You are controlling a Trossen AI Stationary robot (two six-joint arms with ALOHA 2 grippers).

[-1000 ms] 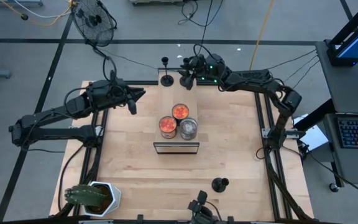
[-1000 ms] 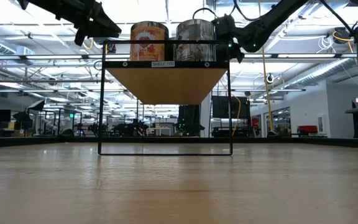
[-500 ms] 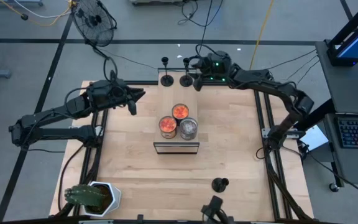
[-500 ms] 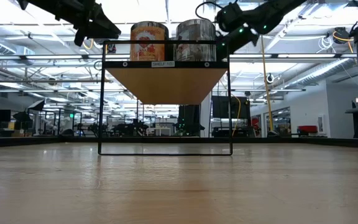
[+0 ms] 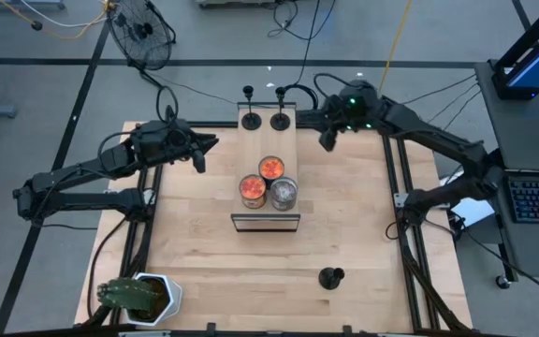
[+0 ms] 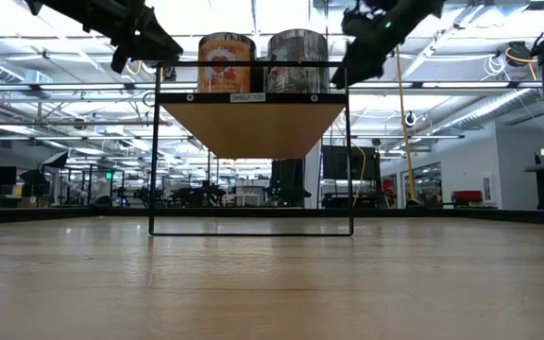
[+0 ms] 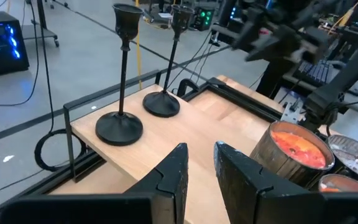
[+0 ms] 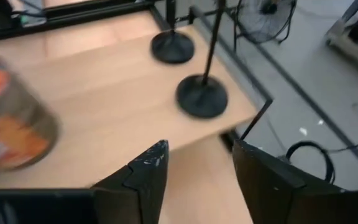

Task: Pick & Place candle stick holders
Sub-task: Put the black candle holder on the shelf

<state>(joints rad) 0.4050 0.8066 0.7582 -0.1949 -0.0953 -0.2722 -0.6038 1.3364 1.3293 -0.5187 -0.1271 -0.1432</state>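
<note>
Two candle stick holders (image 5: pixel 249 120) (image 5: pixel 280 120) stand side by side at the shelf's (image 5: pixel 266 150) 12 o'clock end. The right tool (image 5: pixel 326 139), fingers apart and empty, hangs at their 3 o'clock, clear of both. A third holder (image 5: pixel 329 278) sits on the surface (image 5: pixel 204 243) toward 6 o'clock.

Matte-black candle stick holders (image 5: pixel 250 119) on a pale blond wood shelf (image 5: pixel 293 150). Two jars (image 5: pixel 262 179) show orange-red tops, a third jar (image 5: pixel 284 194) gleams silver-grey. The dark arms carry green lights, and a green cactus (image 5: pixel 122 295) sits in a white pot (image 5: pixel 168 290).
</note>
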